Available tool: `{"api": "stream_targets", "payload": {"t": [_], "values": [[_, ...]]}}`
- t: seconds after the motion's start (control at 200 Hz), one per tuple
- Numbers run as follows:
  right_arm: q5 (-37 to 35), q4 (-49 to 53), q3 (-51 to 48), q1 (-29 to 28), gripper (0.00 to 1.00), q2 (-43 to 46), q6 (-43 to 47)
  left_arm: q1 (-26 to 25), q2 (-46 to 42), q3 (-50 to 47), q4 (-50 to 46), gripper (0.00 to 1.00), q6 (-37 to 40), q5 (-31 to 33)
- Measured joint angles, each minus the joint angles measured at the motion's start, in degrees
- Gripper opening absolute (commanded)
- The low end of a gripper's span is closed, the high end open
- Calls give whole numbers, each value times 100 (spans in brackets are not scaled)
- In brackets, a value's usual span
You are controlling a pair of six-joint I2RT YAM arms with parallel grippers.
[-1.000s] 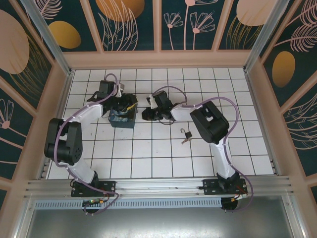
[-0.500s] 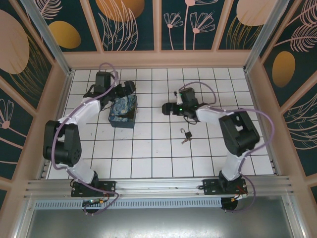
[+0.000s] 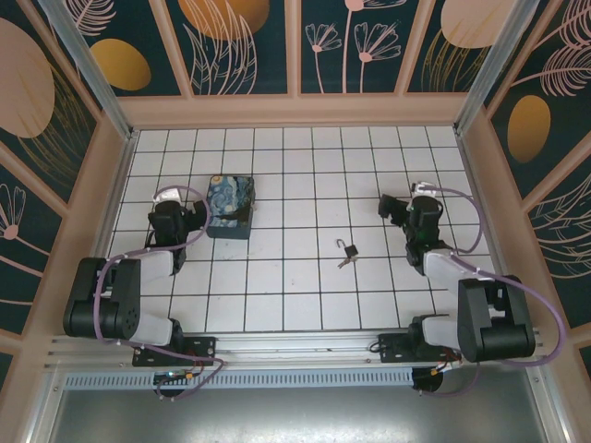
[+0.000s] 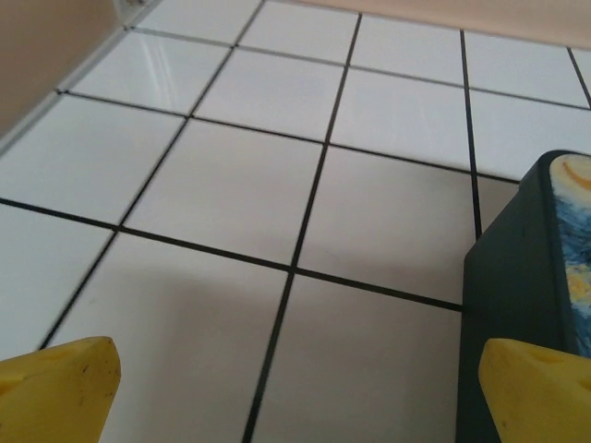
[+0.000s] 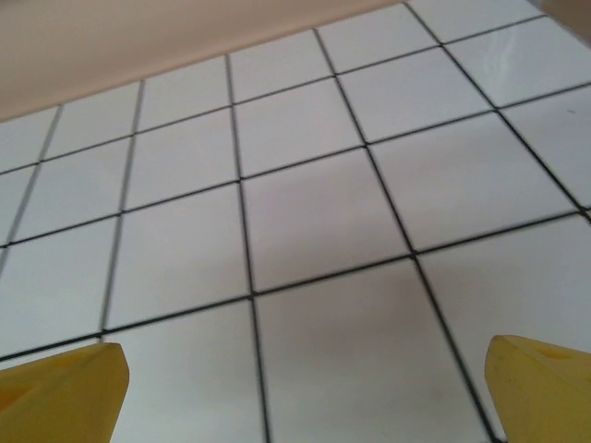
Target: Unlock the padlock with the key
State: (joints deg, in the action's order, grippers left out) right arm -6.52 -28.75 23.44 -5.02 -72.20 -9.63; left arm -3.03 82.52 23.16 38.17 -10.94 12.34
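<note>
Seen from above, the tiny dark padlock with a thin silvery shackle lies right of centre on the white tiled desk. The slim metal key is just below it. The left end effector sits mid-left beside a blue-and-yellow swirl-painted box, and the right end effector is at mid-right. In the left wrist view, yellow fingertips stand in the bottom corners, spread wide and empty, with the box at the right edge. In the right wrist view, the fingertips are likewise wide apart and hold nothing.

The white-and-black left arm sits folded low near its base. The black left gripper is held level, its yellow-tipped fingers spread wide with nothing between them. The right arm mirrors it. The right gripper seems angled inward, its fingers likewise wide apart and empty.
</note>
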Motion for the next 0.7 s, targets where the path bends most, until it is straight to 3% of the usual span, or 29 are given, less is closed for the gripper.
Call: {"api": "stream_targets", "payload": {"t": [0.115,0.275,0.445,0.701], "values": [[-11,-448,-236,286,99,39,160,7,31,-275,960,99,356,-4],[17,-2232,-1211,328,99,-232,398,98,376,-1091,2774,99,531,-116],[260,-4120,-1414,431,99,-1523,778,138,446,-1110,3069,99,640,-282],[374,-4618,-1373,533,99,-1711,822,138,444,-1067,3279,99,645,-289]]}}
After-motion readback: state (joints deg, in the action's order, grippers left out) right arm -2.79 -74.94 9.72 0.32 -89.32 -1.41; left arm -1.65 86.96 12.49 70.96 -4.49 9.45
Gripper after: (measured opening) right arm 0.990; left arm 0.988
